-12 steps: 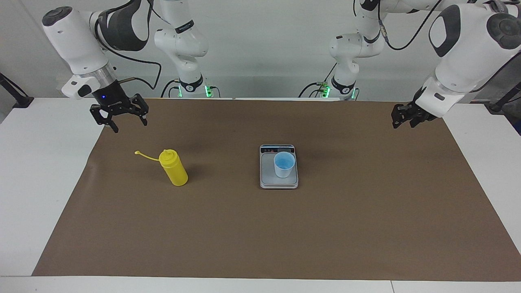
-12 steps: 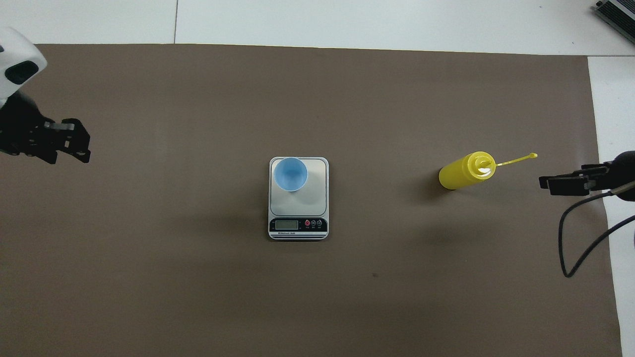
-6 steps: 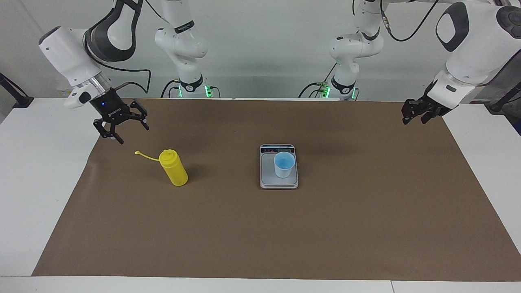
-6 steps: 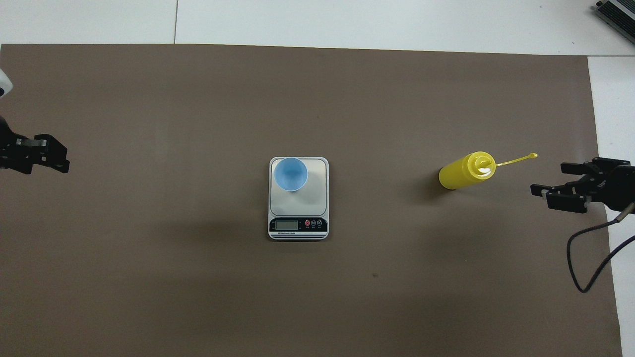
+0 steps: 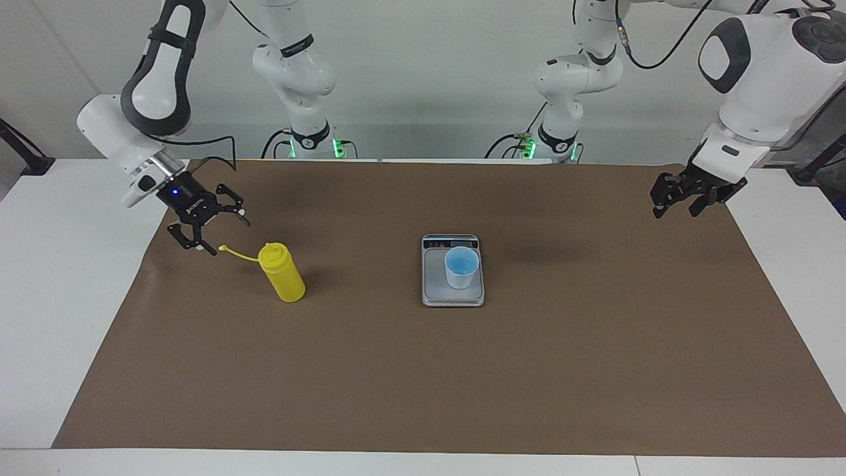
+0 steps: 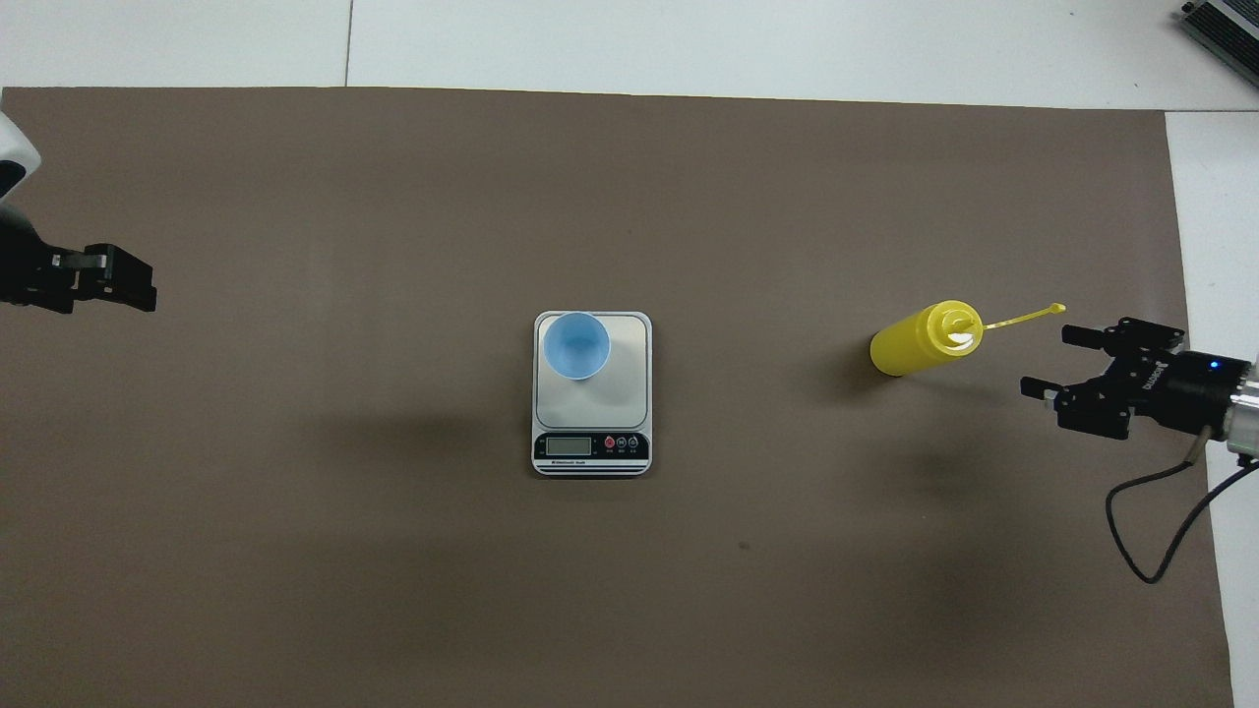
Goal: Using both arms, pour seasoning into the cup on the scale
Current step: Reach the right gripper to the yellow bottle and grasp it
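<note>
There — tapered cup (image 5: 461,268), flat scale (image 5: 436,291).

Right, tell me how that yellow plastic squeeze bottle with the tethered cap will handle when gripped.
The yellow plastic squeeze bottle stands tall on a narrow base, so a sideways nudge would probably tip it, and its round body would then likely roll. Squeeze plastic probably yields under the fingers. Its thin tethered cap hangs out to one side and looks floppy; the open right gripper beside it could snag it.
</note>
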